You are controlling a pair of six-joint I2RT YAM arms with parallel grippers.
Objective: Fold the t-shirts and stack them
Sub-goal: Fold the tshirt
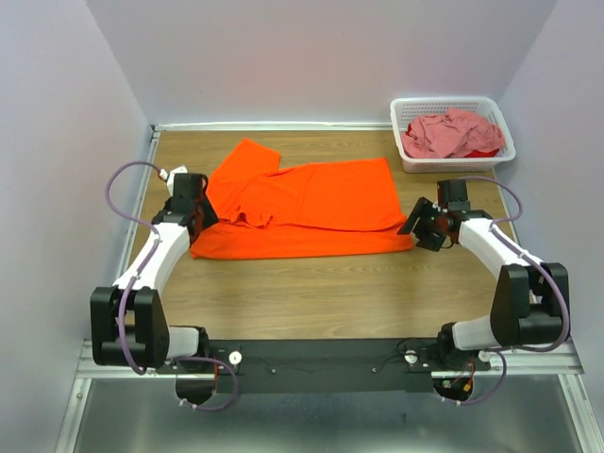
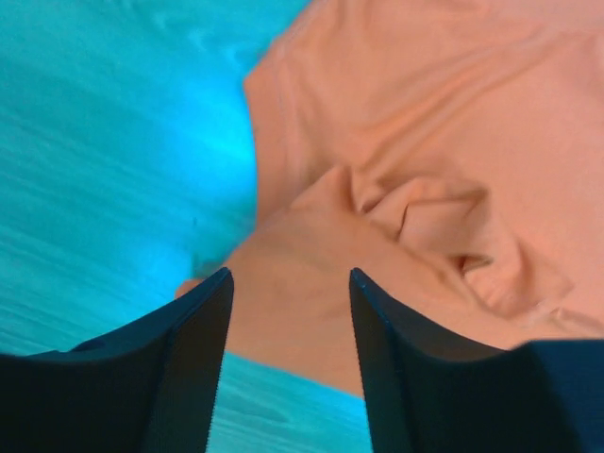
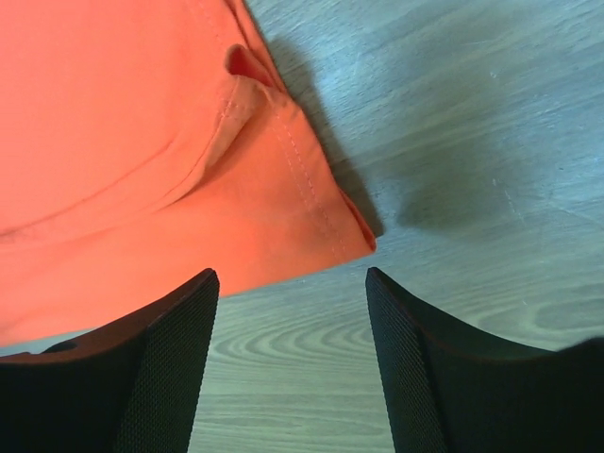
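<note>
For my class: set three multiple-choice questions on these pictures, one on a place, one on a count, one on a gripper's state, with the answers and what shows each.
1. Where is the pink t-shirt? A hung on an arm; B in the white basket; C on the floor.
2. How many t-shirts lie on the table? A one; B two; C three.
3. How is the right gripper? A shut on cloth; B shut on the basket; C open and empty.
Answers: 1 B, it lies bunched inside the basket; 2 A, only the orange t-shirt lies there; 3 C, its fingers stand apart with nothing between them.
</note>
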